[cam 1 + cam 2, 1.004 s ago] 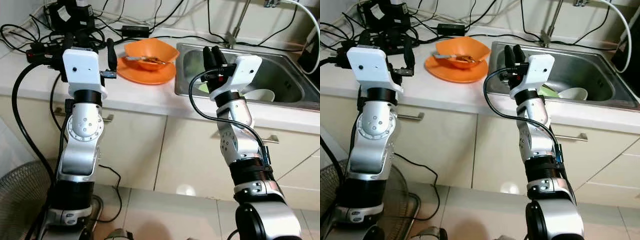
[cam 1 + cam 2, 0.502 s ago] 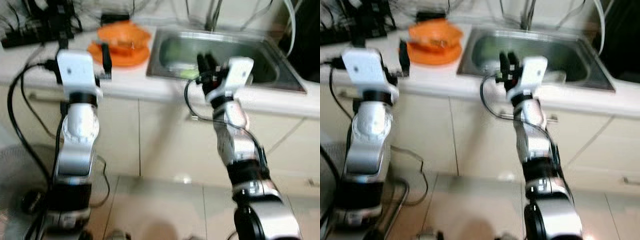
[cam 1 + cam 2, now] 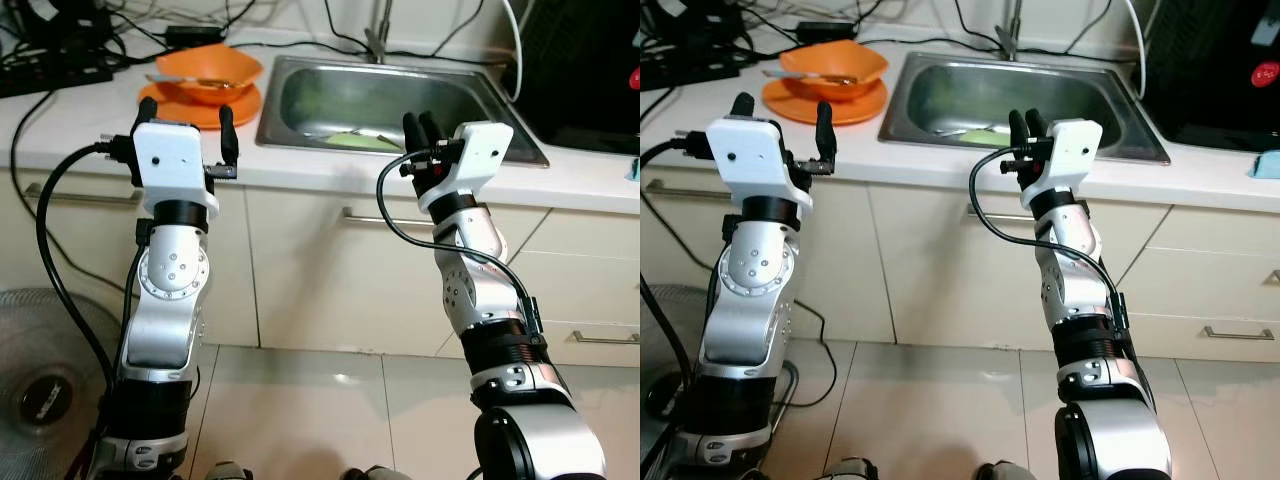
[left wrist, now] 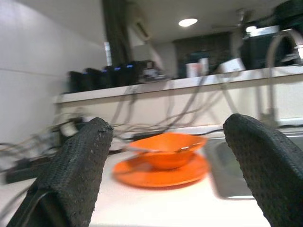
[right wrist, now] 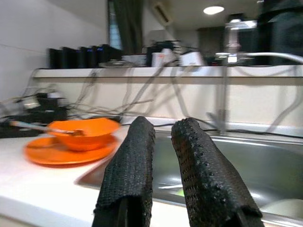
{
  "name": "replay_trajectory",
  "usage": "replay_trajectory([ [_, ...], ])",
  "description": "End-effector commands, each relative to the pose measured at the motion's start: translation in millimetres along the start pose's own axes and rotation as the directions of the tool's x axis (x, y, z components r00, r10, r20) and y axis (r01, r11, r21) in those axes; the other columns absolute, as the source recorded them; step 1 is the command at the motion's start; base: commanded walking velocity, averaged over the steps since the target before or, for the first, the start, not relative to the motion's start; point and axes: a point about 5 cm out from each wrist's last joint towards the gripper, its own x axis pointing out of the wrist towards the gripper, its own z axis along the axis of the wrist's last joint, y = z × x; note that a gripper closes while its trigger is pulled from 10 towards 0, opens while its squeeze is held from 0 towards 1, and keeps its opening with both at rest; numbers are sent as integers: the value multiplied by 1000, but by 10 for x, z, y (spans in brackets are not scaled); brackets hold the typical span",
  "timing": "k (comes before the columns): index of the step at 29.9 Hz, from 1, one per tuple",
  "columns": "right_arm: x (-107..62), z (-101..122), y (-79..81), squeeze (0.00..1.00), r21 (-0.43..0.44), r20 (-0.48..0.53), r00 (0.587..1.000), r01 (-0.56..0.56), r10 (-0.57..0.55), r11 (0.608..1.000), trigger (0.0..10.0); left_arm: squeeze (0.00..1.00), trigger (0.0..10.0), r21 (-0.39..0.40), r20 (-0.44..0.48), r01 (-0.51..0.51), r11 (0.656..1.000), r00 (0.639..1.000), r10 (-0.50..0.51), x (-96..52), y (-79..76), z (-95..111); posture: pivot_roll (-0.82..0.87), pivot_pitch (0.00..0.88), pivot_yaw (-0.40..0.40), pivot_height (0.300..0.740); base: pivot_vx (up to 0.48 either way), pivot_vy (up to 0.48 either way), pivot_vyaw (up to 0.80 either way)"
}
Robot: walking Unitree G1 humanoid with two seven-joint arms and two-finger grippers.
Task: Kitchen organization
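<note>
An orange bowl holding a utensil sits on an orange plate on the white counter, left of the steel sink. A green item lies in the sink basin. My left gripper is raised in front of the counter edge, short of the plate, open and empty; the left wrist view shows the bowl between its fingers. My right gripper is held up before the sink's front edge, shut with nothing in it. Its fingers point toward the sink.
Black cables and a power strip crowd the counter's back left. A faucet rises behind the sink. A black appliance stands at the right. Cabinet fronts with handles lie below. A fan stands on the tiled floor.
The whole picture has shifted: the camera has pulled back from the counter and swung right. Both arms keep the same raised pose, now in front of the counter edge.
</note>
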Motion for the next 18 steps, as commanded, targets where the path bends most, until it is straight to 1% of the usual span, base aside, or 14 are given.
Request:
replay_trajectory([
  [1, 18, 18, -17, 0, 13, 5, 1000, 11, -11, 1000, 10000, 0, 10000, 0, -15, -9, 1000, 1000, 9, 2, 24, -21, 16, 81, -47, 740, 0, 0, 0],
  [3, 24, 17, -21, 0, 31, 3, 1000, 14, -14, 999, 10000, 0, 10000, 1, -20, -11, 1000, 1000, 11, 1, 30, -31, 16, 80, -47, 740, 0, 0, 0],
  [9, 21, 6, -4, 0, 24, 0, 1000, 5, -5, 1000, 10000, 0, 10000, 5, -31, -14, 1000, 999, 15, -5, 45, -47, 18, 80, -47, 740, 0, 0, 0],
  [14, 21, -12, -3, 0, 35, -15, 1000, 5, -5, 999, 10000, 0, 10000, 8, -31, -12, 1000, 999, 13, -7, 46, -44, 17, 78, -46, 740, 0, 0, 0],
  [18, 24, -23, 2, 0, 29, -25, 1000, 1, 0, 1000, 10000, 0, 10000, 9, -30, -8, 1000, 1000, 8, -9, 46, -37, 16, 75, -46, 740, 0, 0, -594],
])
